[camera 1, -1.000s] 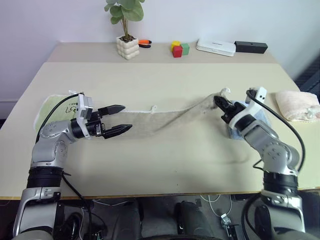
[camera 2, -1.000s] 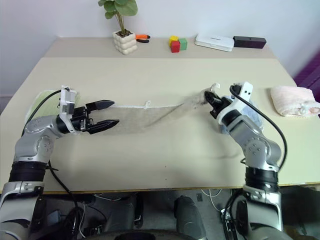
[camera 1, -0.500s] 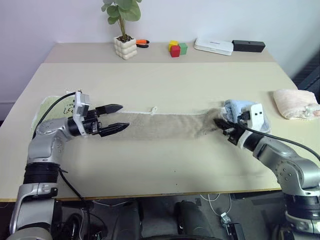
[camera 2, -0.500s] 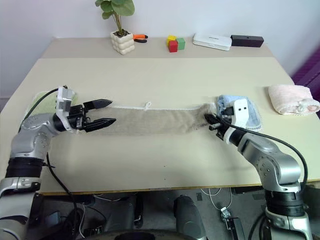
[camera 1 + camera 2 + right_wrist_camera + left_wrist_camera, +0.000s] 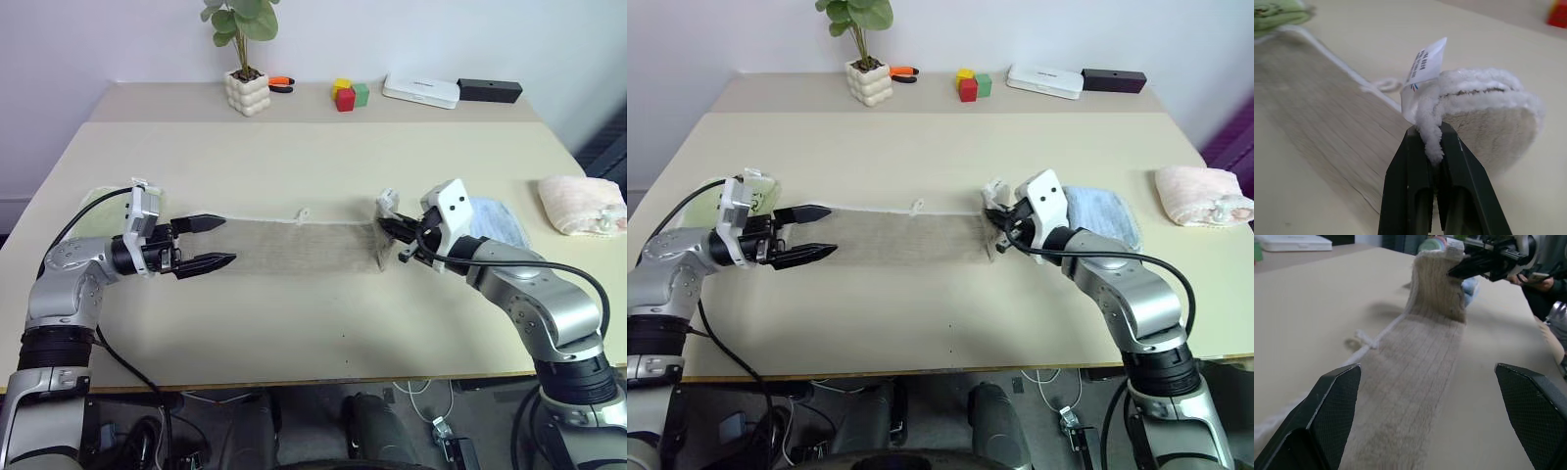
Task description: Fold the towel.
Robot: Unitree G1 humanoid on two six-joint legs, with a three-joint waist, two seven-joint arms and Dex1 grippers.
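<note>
The towel [image 5: 294, 245] lies as a long beige strip across the middle of the table [image 5: 323, 166], with a white corded edge and a small loop [image 5: 302, 212] on its far side. My right gripper [image 5: 388, 231] is shut on the towel's right end, which is lifted and curled back over the strip; a white tag [image 5: 1425, 63] sticks up beside the pinched edge [image 5: 1434, 142]. My left gripper [image 5: 217, 243] is open at the strip's left end, one finger on each side of it, holding nothing. The left wrist view looks along the towel [image 5: 1420, 396] to the right gripper [image 5: 1459, 269].
A light green towel [image 5: 98, 201] lies behind my left hand. A light blue towel [image 5: 495, 220] sits just behind my right wrist and a rolled pink one [image 5: 583, 206] is at the far right. The back shelf holds a potted plant [image 5: 247, 93], coloured blocks [image 5: 348, 95], a white box [image 5: 421, 90] and a black box [image 5: 490, 91].
My right gripper has rolled and swung left with the towel's right end, carrying it off the blue towel and back over the strip. The left gripper has drifted slightly left, still open.
</note>
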